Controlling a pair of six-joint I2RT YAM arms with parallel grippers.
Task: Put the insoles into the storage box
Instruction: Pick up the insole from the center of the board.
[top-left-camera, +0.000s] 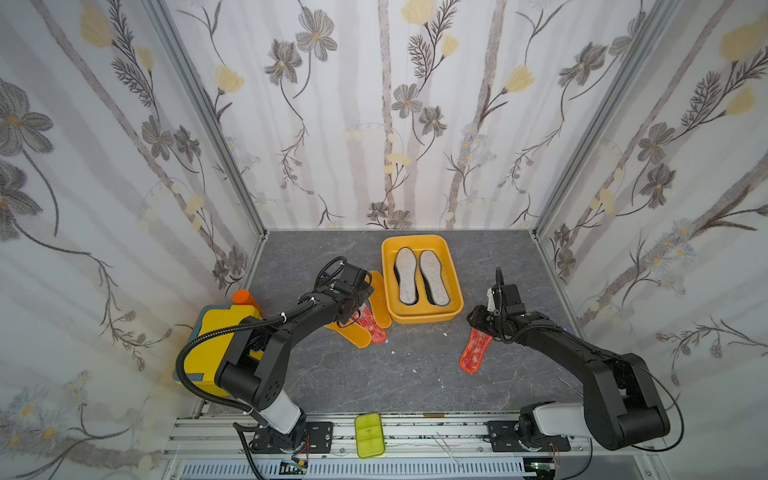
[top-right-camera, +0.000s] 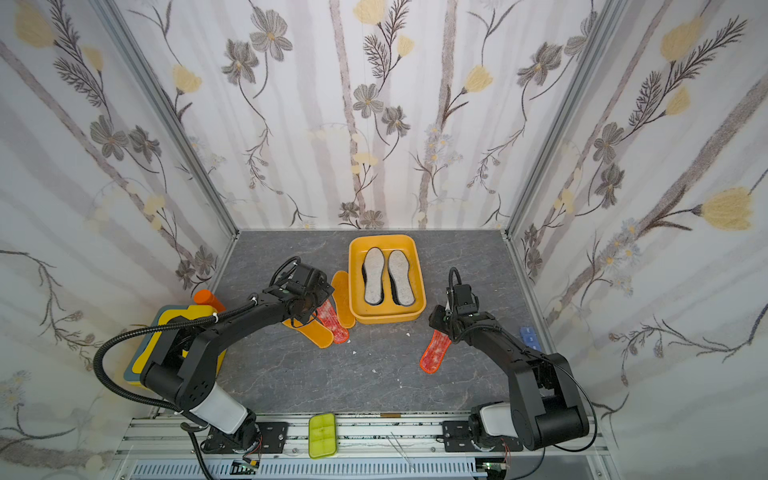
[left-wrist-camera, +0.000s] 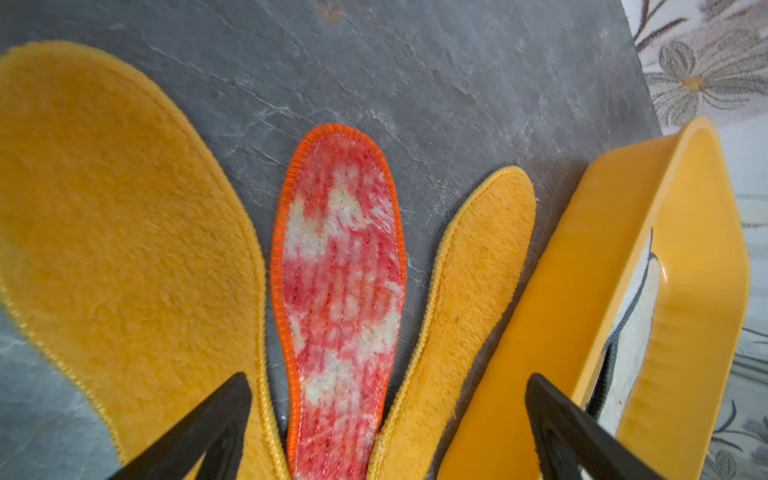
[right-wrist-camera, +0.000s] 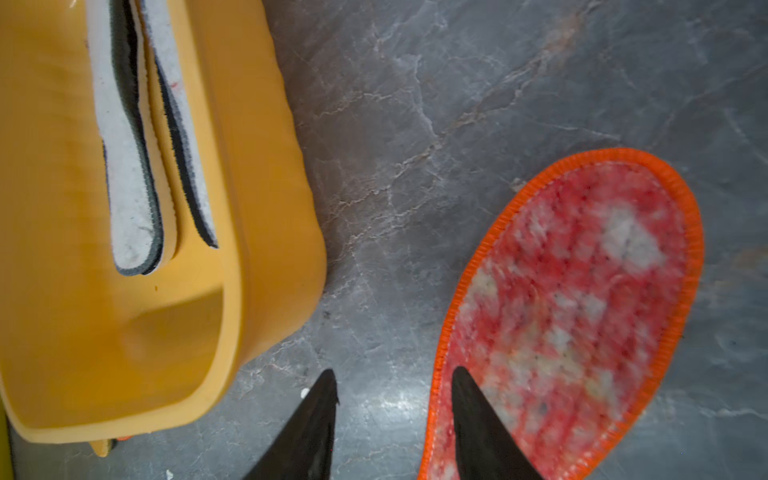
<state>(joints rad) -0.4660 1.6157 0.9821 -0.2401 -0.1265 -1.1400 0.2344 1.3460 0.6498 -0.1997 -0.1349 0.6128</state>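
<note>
Yellow-orange plastic is forming the shallow rectangular storage box with rounded corners, which is sitting toward the back of the grey stone-patterned tabletop. Two grey-white felt insoles are lying side by side inside it, with dark edges of something beneath them peeking out. Just beside the box, on the left arm's side, three more pads are fanning out on the tabletop: a fuzzy orange-yellow insole lying along the box wall, a red-orange speckled insole next to it, and a second orange-yellow insole, all converging beneath the left wrist. The left fingers are hovering over this fan, spread wide and gripping nothing, with the speckled pad showing between them in the left wrist view. On the box's other side, the other red-orange speckled insole is lying flat, apart from the box. The right fingers are standing partly parted at its end nearer the box, one over the pad and one over bare tabletop, pinching nothing. A yellow lidded box with grey-blue trim is sitting at the tabletop's left edge, partly hidden by the left arm.
</note>
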